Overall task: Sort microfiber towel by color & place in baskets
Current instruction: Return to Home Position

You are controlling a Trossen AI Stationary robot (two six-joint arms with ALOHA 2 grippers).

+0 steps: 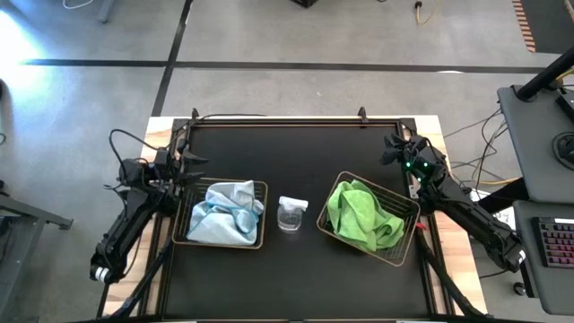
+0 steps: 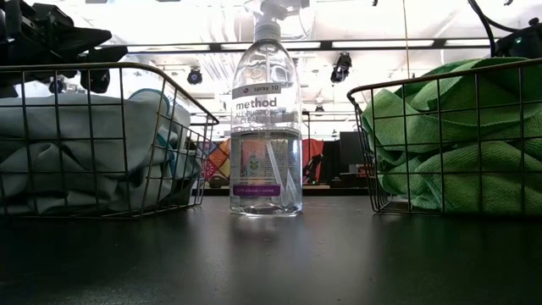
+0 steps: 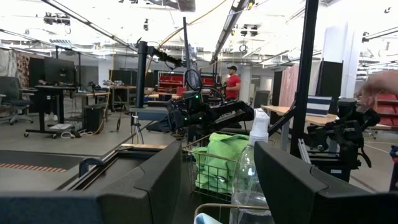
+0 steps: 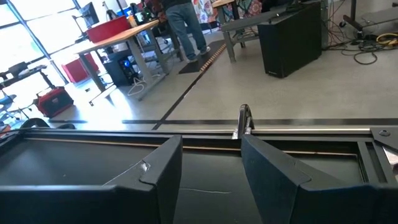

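Microfiber towels (image 1: 222, 213) in blue fill the left basket (image 1: 220, 245); the green towels (image 1: 361, 215) heap in the right basket (image 1: 386, 191). Your left gripper (image 3: 217, 149) and right gripper (image 4: 211, 142) gape empty at the table's (image 1: 296, 152) sides. A low swing could topple the spray bottle (image 1: 291, 213) between the baskets.

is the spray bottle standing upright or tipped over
Upright: in the low view the spray bottle stands on its base on the black table, cap at the top, label reading level.

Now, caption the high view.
Blue towels in left basket, green towels in right basket, bottle between; left arm, right arm aside.
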